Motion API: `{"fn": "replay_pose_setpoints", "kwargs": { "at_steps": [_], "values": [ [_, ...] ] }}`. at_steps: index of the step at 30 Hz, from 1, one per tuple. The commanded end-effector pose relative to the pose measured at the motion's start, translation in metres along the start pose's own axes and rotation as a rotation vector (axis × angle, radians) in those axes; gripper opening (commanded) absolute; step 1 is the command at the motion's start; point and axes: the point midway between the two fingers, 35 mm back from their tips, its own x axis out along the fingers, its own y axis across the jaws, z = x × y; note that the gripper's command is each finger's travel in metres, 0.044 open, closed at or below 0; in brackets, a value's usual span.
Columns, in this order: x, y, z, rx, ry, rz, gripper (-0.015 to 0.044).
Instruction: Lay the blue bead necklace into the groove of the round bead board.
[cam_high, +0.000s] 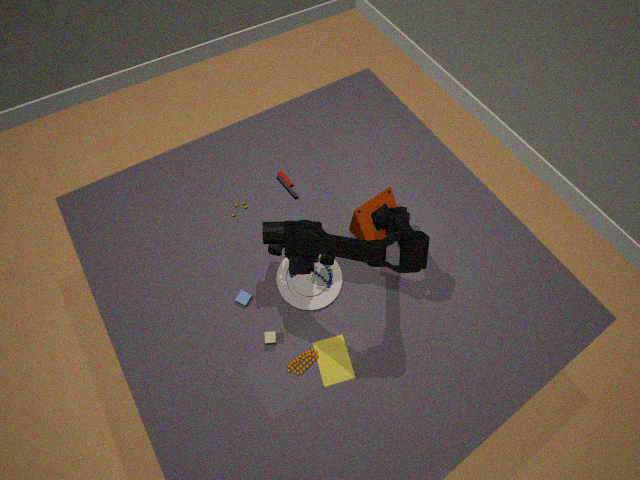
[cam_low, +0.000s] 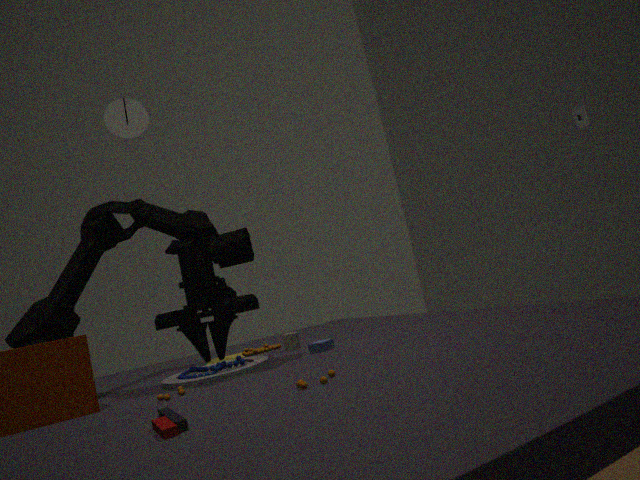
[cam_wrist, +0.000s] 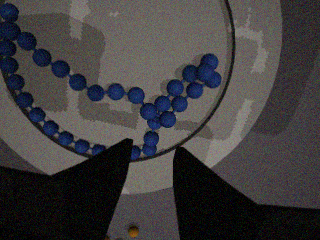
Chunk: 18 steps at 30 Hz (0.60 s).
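The round bead board (cam_high: 309, 303) (cam_wrist: 257, 95) is a pale disc with a thin dark groove ring. The blue bead necklace (cam_high: 329, 276) (cam_low: 193, 370) (cam_wrist: 116, 91) lies on it. In the wrist view, one run of beads follows the groove at the left and lower left, another strand crosses inside the ring, and a doubled bunch lies inside toward the right. My gripper (cam_low: 214, 359) (cam_wrist: 153, 150) is partly open, its fingertips low over the board's edge beside the lower beads, with nothing held between them. The top view hides the fingertips under the arm.
An orange block (cam_high: 369, 217) (cam_low: 46, 387) stands by the arm's base. A red and dark object (cam_high: 285, 179) (cam_low: 165, 427) and loose orange beads (cam_high: 236, 205) (cam_low: 301, 383) lie around. A yellow piece (cam_high: 338, 364), orange bead strands (cam_high: 302, 362), a cream cube (cam_high: 269, 337) and a blue block (cam_high: 243, 298) also lie near.
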Motion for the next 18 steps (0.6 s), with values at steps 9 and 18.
{"fn": "replay_pose_setpoints", "kwargs": {
  "at_steps": [9, 18],
  "values": [
    [0.019, 0.002, -0.001, 0.006, -0.004, 0.007, 0.012],
    [0.016, 0.001, 0.0, 0.0, -0.001, 0.005, 0.0]
  ]
}}
